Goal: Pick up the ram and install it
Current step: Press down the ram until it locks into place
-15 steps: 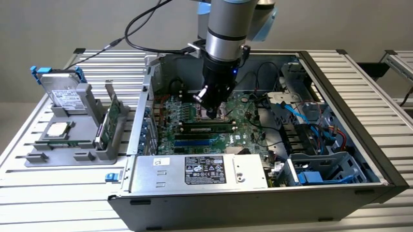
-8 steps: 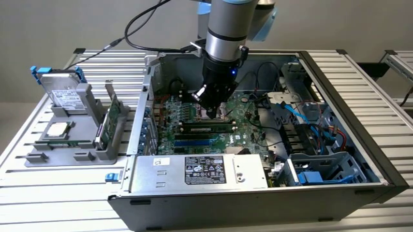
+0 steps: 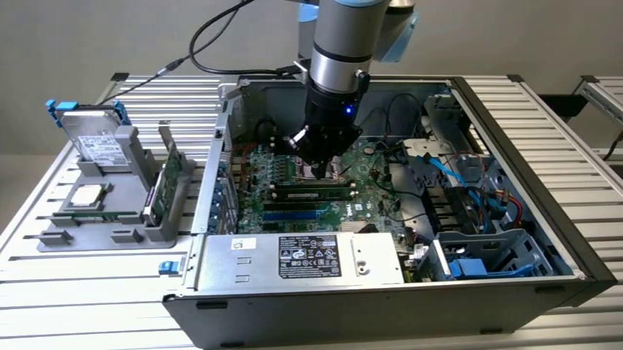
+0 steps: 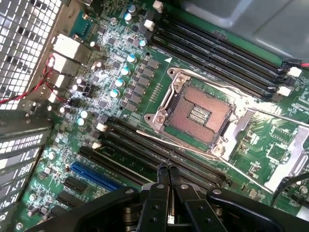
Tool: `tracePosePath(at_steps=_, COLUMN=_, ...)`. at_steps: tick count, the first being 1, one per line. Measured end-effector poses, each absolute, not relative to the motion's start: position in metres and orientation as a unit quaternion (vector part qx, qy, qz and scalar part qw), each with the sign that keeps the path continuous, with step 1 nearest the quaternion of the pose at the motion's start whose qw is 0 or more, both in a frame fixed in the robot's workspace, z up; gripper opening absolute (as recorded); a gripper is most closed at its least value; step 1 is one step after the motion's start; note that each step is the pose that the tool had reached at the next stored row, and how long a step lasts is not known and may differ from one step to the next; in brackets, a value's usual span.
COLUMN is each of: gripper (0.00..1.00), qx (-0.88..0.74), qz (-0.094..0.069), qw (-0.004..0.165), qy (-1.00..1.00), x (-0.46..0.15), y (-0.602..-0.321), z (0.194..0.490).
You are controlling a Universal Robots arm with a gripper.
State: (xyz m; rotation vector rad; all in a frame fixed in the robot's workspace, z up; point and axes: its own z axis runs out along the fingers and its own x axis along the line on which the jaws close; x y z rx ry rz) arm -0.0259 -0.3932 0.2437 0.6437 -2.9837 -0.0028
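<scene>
End effector (image 4: pixel 168 170), fingers closed together and empty, low over the memory slots (image 4: pixel 159 157) inside the computer case (image 3: pixel 545 240); ram (image 3: pixel 314 194) apparently lying in a slot; likely risk: a half-seated stick, should pressure land off-centre.

The motherboard (image 4: pixel 120 96) is green, dotted with pale blue-topped capacitors (image 4: pixel 124 71) and crossed by black memory slots (image 4: pixel 217 63). Beside the copper-toned processor socket (image 4: pixel 200 114) sits its silver frame. A blue slot (image 4: pixel 94 176) lies near the black gripper (image 4: pixel 168 170). The ram (image 3: pixel 314 195) is green with black chips. The table (image 3: pixel 58 292) is ribbed silver-white; the tray (image 3: pixel 98 226) is grey.
</scene>
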Motion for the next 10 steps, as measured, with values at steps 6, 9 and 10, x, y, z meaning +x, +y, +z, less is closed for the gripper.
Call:
tracePosePath(at_steps=6, gripper=0.10, qx=0.173, qz=0.001, qw=0.045, qy=-0.984, x=-0.0259, y=-0.3932, z=0.2435)
tracePosePath(at_steps=9, gripper=0.10, qx=0.154, qz=0.001, qw=0.045, qy=-0.987, x=-0.0259, y=-0.3932, z=0.2434)
tracePosePath(at_steps=10, gripper=0.10, qx=0.148, qz=0.002, qw=0.045, qy=-0.988, x=-0.0259, y=-0.3932, z=0.2434)
